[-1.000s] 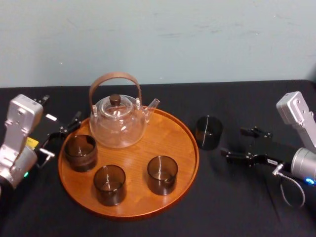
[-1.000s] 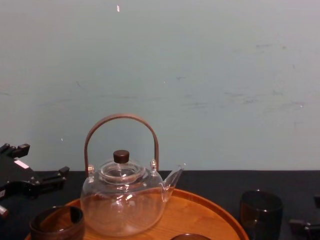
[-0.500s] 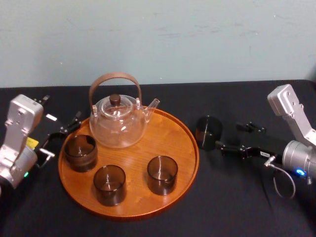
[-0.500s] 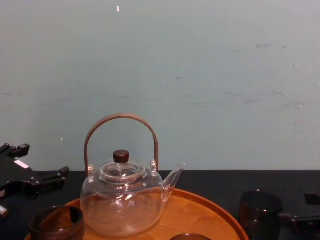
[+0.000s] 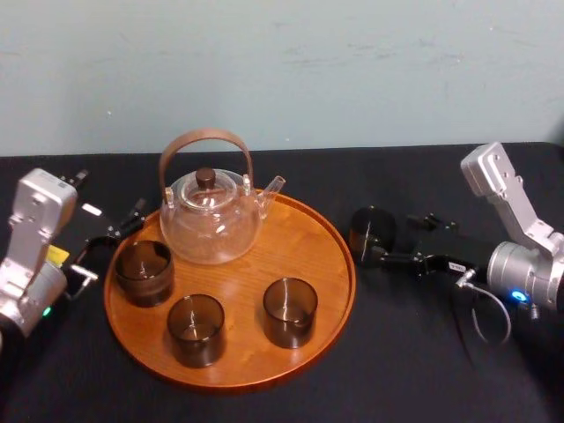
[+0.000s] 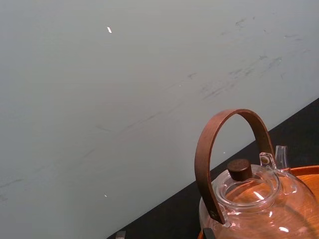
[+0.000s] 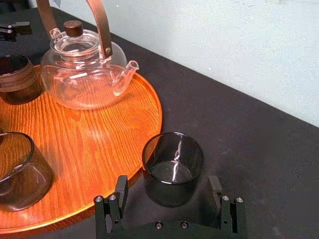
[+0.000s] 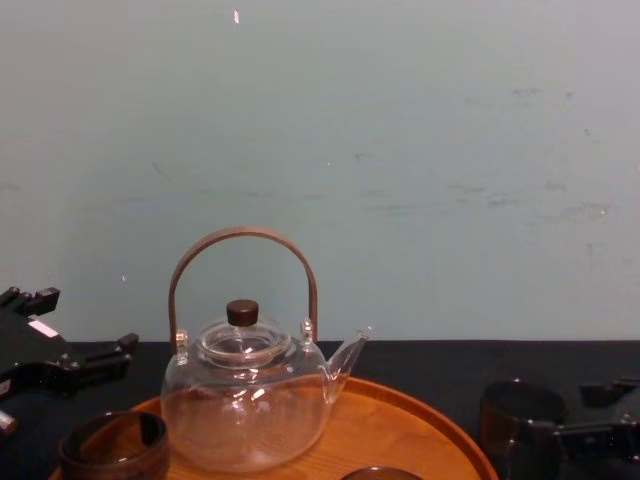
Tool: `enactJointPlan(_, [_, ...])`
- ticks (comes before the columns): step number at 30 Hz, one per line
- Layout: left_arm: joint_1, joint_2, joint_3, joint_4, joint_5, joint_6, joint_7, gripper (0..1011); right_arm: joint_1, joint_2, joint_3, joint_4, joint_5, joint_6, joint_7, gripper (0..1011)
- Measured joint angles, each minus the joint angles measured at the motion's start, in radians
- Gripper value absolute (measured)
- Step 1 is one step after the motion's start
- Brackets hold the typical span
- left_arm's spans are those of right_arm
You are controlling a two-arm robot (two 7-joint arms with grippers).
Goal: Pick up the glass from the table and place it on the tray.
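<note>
Dark glass (image 5: 372, 233) upright on the black table (image 5: 397, 370), just right of the tray (image 5: 348, 275), right gripper (image 7: 168, 186) with fingers spread either side of it, left gripper (image 5: 107, 240) idle left of the tray, seemingly spread too

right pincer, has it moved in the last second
Yes. The right pincer has shifted left toward the tray and now straddles the glass.

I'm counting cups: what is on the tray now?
A glass teapot and three dark glasses stand on the tray; wood beneath them is covered. The fourth glass stands off it, inside the open right claw. Left claw idles by the tray.
</note>
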Motion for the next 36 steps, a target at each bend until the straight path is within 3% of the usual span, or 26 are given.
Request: enactJointPlan(36, [0.000, 0.000, 0.000, 0.000, 0.000, 0.000, 0.000, 1002, 0.121, -0.074, -0.054, 0.145, -0.026, -0.014, 0.026, 1002])
